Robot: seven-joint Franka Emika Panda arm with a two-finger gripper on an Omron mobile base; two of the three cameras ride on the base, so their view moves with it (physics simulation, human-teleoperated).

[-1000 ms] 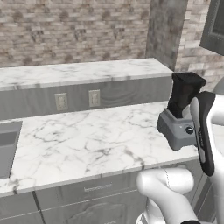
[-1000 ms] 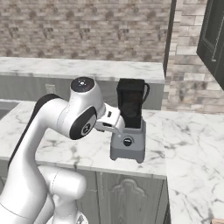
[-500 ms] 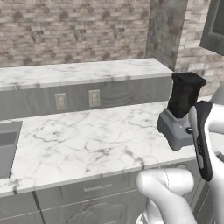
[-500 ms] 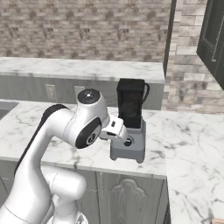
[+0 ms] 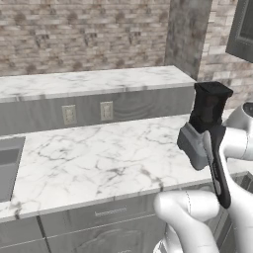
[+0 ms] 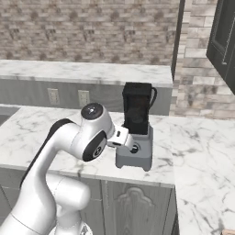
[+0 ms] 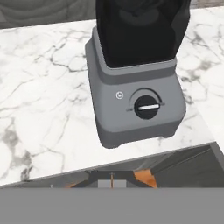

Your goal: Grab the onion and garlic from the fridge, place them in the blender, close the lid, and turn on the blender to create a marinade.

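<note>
hand view looks onto the grey wedge-based blender with tall black jar [image 7: 133, 83], near the front edge of the white marble surface [image 7: 39, 109]. the tool [image 6: 131, 148] is clenched empty just before its round dial [image 7: 148, 106]. open marble spreads to the left.

Even soft rendered light, faint shadows, slightly blurry

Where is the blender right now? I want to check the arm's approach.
The blender stands on the marble counter near its front edge, right of the wall outlets.
</note>
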